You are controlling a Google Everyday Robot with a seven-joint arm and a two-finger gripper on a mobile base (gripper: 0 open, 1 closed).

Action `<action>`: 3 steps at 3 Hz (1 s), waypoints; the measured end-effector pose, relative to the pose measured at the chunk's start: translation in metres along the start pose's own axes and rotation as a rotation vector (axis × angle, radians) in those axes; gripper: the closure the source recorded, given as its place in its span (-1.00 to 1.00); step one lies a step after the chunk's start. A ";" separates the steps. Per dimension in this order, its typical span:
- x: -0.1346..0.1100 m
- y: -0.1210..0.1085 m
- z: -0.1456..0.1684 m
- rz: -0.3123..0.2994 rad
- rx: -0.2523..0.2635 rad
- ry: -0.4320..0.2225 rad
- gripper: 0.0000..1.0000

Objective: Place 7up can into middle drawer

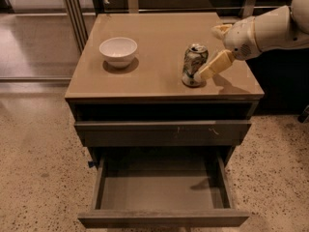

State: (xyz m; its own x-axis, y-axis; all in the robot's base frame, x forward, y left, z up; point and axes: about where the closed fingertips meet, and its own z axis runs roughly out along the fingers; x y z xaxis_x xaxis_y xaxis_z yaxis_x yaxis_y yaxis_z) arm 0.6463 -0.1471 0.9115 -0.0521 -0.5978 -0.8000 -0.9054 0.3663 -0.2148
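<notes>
Your tan-topped, grey-brown cabinet point(145, 83) has its wide, shallow middle drawer point(161, 193) pulled fully out, with a bare grey floor ready to take the load. The scratched drawer front point(164, 132) above it is shut, so it won't block a descent. The round white bowl point(118, 51) sits well apart on the left, out of your way. The small green-and-white aluminium 7up can point(194, 62) stands upright on the top, toward the right edge. Your cream two-finger gripper point(207, 52) reaches in from the right with its fingers spread. The near finger point(216, 64) is at the can's base, and nothing is gripped yet.
</notes>
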 end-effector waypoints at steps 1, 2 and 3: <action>0.000 -0.003 0.021 0.021 -0.028 -0.030 -1.00; 0.005 -0.003 0.039 0.039 -0.053 -0.035 -1.00; 0.014 -0.001 0.053 0.058 -0.075 -0.024 -1.00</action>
State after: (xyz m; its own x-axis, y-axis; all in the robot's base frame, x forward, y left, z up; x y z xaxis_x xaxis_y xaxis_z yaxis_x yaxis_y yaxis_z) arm 0.6686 -0.1180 0.8711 -0.0965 -0.5597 -0.8230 -0.9301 0.3451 -0.1257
